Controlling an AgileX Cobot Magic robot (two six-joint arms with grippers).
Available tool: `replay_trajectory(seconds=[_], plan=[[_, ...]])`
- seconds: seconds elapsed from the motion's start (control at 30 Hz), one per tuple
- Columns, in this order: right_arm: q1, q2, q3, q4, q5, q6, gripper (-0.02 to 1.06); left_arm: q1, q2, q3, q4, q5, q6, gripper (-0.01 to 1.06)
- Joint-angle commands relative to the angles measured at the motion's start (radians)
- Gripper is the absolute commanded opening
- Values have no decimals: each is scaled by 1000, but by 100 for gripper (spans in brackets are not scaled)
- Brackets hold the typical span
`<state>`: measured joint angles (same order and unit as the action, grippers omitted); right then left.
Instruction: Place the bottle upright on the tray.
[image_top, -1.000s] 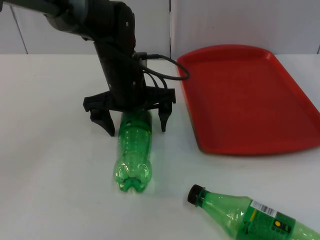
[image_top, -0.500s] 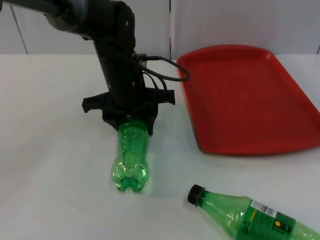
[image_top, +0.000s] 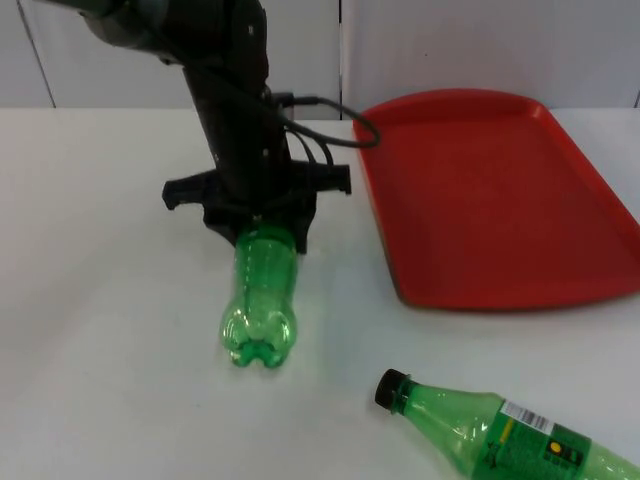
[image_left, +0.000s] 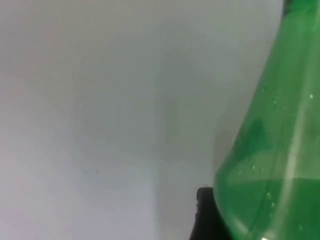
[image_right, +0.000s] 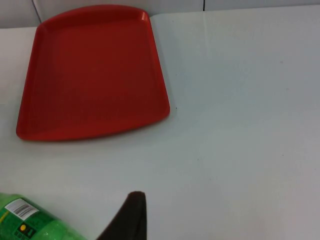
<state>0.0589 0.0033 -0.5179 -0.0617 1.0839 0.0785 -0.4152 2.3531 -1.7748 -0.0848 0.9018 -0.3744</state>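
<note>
Left hand (image_top: 258, 228) has closed its black fingers on the neck end of the clear green plastic bottle without a label (image_top: 262, 300), which it is lifting just off the white table (image_top: 100, 300) with its lobed base pointing toward the near edge; its cap and mouth are hidden under the hand. From the left wrist, that bottle's green wall (image_left: 275, 170) is sitting against a black fingertip (image_left: 205, 215). Nearer the front, a second green plastic bottle with a black cap and a printed label (image_top: 490, 430) is lying on its side, its far end cut off at the picture's edge. Right hand is showing just one dark fingertip (image_right: 131, 220) over the table, so its grip cannot be judged. Farther back, the red rectangular plastic tray (image_top: 500, 200) is resting flat, beside the left arm, well apart from both bottles. Behind it the grey partition wall (image_top: 480, 50) is closing off the table.
</note>
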Motion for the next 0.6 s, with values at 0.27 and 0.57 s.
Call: replay_trajectory(seconds=[0.27, 0.57], plan=[[-5, -3, 1, -5, -6, -5, 105, -5, -226, -4, 68, -1, 26, 0], [-5, -3, 1, -5, -6, -5, 105, -5, -422, -4, 90, -71, 26, 0]])
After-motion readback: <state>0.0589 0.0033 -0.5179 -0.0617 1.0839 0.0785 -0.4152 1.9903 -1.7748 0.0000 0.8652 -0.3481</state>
